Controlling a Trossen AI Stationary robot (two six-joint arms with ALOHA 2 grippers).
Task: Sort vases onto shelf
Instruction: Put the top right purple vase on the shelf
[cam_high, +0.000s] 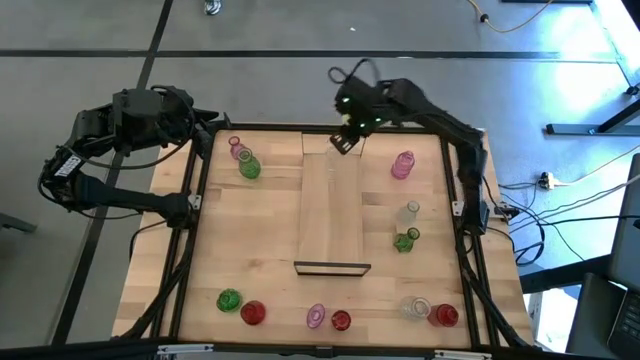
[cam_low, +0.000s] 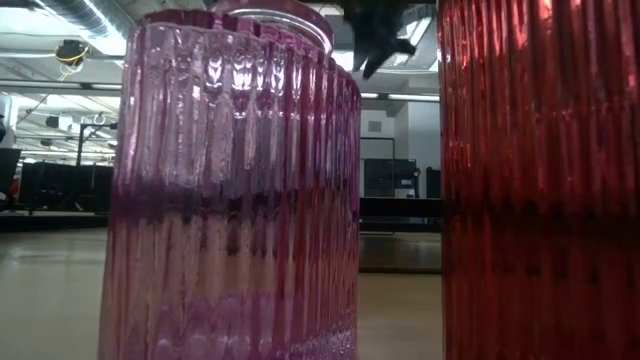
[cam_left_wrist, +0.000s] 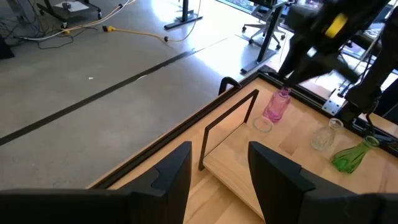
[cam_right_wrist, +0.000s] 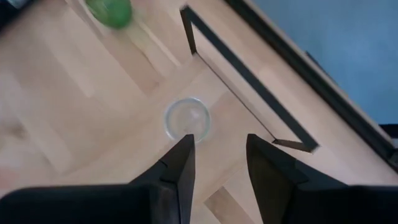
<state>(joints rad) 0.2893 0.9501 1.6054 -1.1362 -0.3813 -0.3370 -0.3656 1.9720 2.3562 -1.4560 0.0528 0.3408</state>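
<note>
The shelf (cam_high: 335, 215) is a pale plank with black end frames, lying lengthwise at the table's middle. A small clear vase (cam_right_wrist: 186, 118) stands upright on the shelf's far end, beside the end frame (cam_right_wrist: 249, 81); it also shows in the left wrist view (cam_left_wrist: 264, 124). My right gripper (cam_high: 345, 140) hovers open above this vase, pointing down, its fingertips (cam_right_wrist: 217, 149) well above the vase's mouth and apart from it. My left gripper (cam_high: 205, 135) waits open and empty (cam_left_wrist: 217, 168) at the table's far left corner.
A pink vase (cam_high: 402, 165), a clear one (cam_high: 409, 212) and a green one (cam_high: 405, 240) stand right of the shelf. A pink and a green vase (cam_high: 247, 162) stand at the far left. Several vases line the near edge (cam_high: 340, 318), two of them filling the low view (cam_low: 235, 190).
</note>
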